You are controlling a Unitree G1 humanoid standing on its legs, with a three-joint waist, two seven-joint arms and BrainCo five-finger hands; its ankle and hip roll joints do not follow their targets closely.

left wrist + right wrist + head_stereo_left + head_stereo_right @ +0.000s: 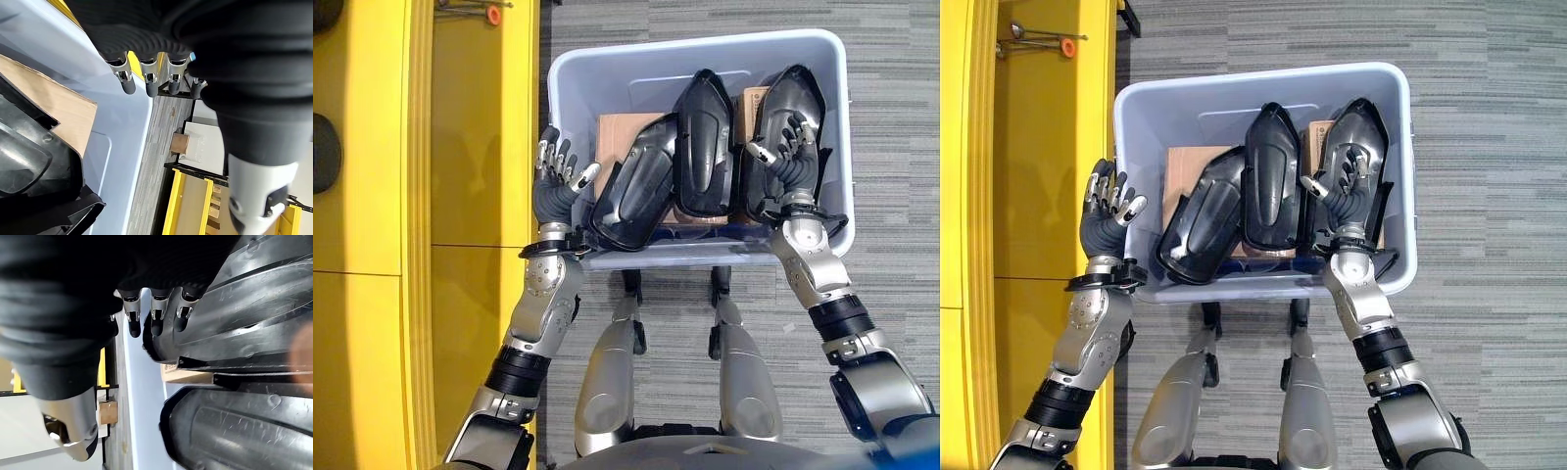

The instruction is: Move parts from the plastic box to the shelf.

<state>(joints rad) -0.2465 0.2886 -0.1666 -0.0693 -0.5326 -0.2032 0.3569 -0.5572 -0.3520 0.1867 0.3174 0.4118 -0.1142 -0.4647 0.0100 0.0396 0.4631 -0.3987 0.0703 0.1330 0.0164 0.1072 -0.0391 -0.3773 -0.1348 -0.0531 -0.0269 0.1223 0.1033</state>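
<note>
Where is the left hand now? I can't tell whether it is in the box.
In the eye views the left hand hovers, open, at the plastic box's left wall, beside the leftmost black part.

Plastic box (607, 69) on floor (724, 20), shelf (470, 147) just left of it. Three parts in box side by side: left part (636, 191), middle part (703, 142), right part (793, 103), over cardboard (617, 137).

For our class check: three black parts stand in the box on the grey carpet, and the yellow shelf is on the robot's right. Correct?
Not quite. The three black parts do stand in the box, but the left eye view shows the yellow shelf on the robot's left, not its right.
</note>
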